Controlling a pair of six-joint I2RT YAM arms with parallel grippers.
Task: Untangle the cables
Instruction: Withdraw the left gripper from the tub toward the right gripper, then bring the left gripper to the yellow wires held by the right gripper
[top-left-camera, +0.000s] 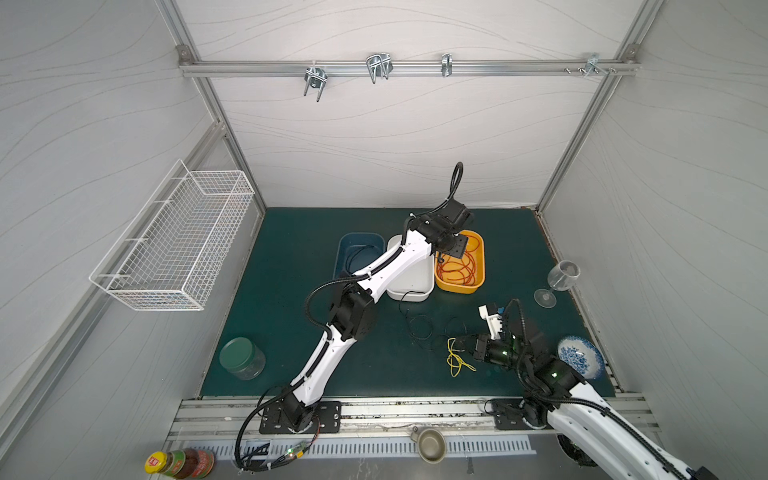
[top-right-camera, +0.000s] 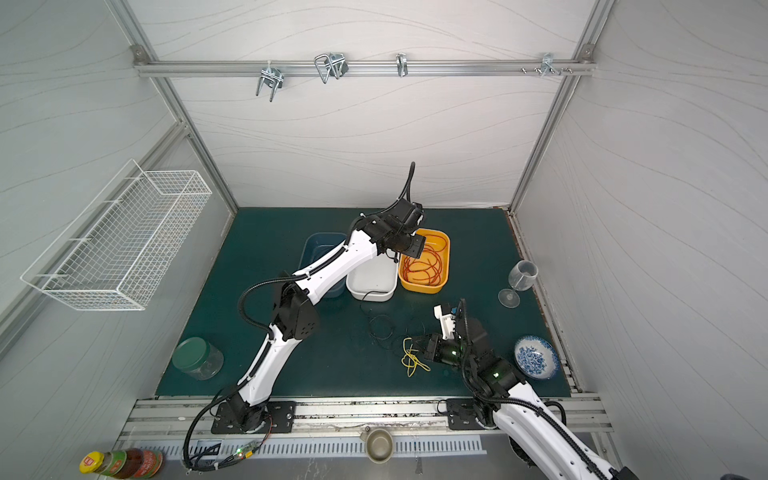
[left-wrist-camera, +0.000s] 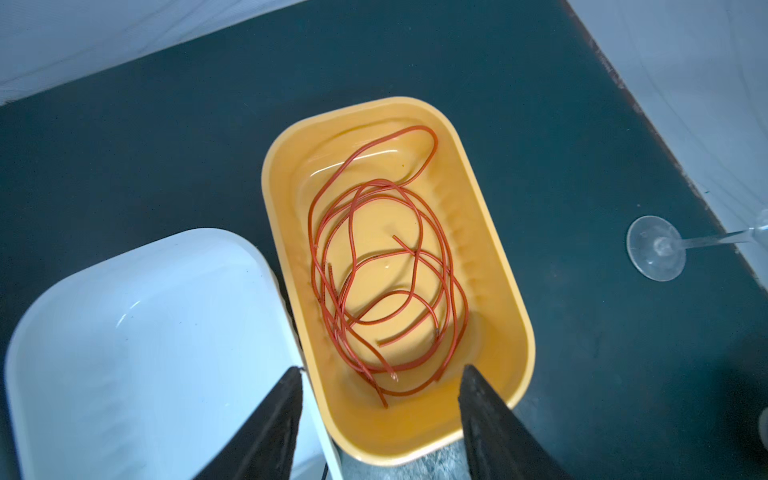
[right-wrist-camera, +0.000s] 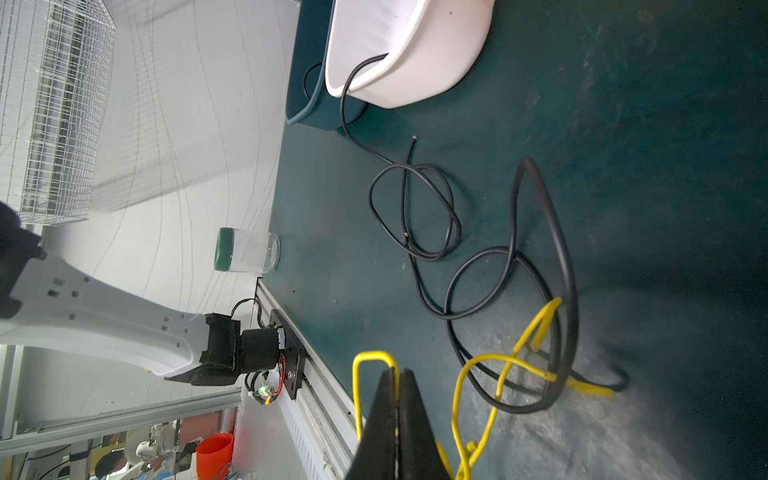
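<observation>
"Left wrist view: what sits under the left gripper?"

"Red cables, coiled loosely in the yellow bin. The jaws stand apart with nothing between them, over the bin's near end. Nothing red is in hand."

"So where is the knot that remains?"

"On the mat, right at the right gripper. Its jaws are pressed together on a bend of the yellow cable, as far as the right wrist view shows. A loop of the black cables threads through the yellow one just beside that grip."

"Which way is that from the free gripper?"

"In both top views it lies back toward the robot's base and a little to the right, well apart from the yellow bin. The right arm is plainly the nearer one, and it is already occupied."

"And the lie of the black?"

"It strings from the white bin, where one strand hangs over the rim, across the mat to the yellow. So its long line runs between the bins and the right gripper."

"Then the next move?"

"My guess is that the left arm comes back along that line and takes the black. It would then draw it toward the bins while the right anchors the yellow."
</observation>
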